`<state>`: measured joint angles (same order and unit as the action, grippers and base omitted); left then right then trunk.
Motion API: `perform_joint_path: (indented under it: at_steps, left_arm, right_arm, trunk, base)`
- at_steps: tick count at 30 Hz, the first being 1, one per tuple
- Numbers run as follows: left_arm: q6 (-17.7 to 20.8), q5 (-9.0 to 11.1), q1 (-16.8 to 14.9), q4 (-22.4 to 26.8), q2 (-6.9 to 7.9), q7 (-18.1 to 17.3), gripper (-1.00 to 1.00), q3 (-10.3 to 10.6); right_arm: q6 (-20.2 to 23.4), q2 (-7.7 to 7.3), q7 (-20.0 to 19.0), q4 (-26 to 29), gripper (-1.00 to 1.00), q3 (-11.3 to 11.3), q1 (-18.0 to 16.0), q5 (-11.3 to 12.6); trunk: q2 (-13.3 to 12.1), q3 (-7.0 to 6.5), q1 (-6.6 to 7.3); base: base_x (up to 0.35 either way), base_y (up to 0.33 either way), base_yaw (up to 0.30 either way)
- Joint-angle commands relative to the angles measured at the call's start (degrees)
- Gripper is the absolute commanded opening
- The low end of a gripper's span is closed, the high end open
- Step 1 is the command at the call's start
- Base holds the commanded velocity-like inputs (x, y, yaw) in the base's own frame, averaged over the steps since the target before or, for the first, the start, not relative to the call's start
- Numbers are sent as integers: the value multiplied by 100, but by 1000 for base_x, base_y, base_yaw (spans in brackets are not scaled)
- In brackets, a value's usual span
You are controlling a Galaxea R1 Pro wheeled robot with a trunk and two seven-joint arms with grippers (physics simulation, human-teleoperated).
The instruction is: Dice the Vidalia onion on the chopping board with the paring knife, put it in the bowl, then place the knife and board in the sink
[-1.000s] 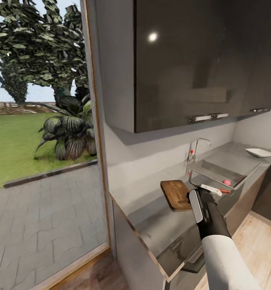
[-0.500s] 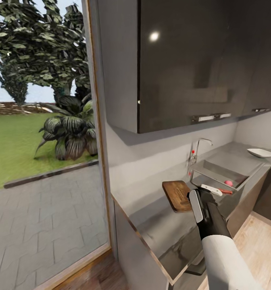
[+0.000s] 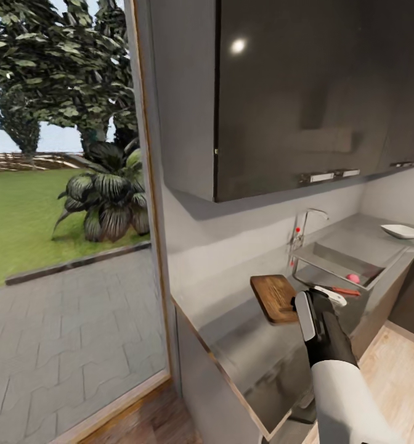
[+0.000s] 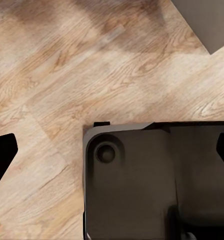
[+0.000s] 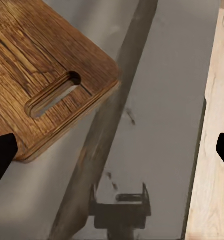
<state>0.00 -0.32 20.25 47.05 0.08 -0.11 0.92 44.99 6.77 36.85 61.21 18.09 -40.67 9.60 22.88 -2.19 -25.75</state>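
Counting lower right of head view: 1 chopping board [image 3: 275, 298] on countertop [image 3: 231, 327], 1 bowl [image 3: 403, 231], 1 sink [image 3: 339, 264]; right gripper [image 3: 318, 303] jaws spread beside board.

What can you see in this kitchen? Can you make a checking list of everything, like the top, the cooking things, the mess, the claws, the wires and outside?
Surface: long grey metallic countertop, bare at its near end.
Job's things: rectangular brown wooden chopping board lies flat well back from the counter's front edge; slim red-handled paring knife and a small pink round thing at the grey steel sink; white squarish bowl beyond.
Clutter: nothing seen.
Claws: right claw open above the board's slot end; left claw open above wooden floor.
Cables: nothing seen.
Surroundings: dark wall cabinets, window onto garden.
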Motion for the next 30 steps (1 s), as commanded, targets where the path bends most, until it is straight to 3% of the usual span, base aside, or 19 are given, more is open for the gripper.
perform_joint_path:
  at_steps: [1, 20, 30]
  left_arm:
    - [0, -3, 4, 6, 1, -2, 100, 3]
    - [0, -6, 0, 0, 1, -1, 100, 2]
    - [0, -10, -2, -100, 1, 2, 100, -3]
  right_arm:
    - [1, 4, 51, 5, 100, 4, -2, 60]
    - [1, -1, 42, 5, 100, 10, -2, 60]
    - [-3, -5, 42, 5, 100, 10, -2, 60]
  trunk:
    - [4, 10, -3]
    - [4, 183, -3]
    - [4, 275, -3]
  base:
    - [114, 87, 0]
    - [125, 14, 0]
    - [18, 0, 0]
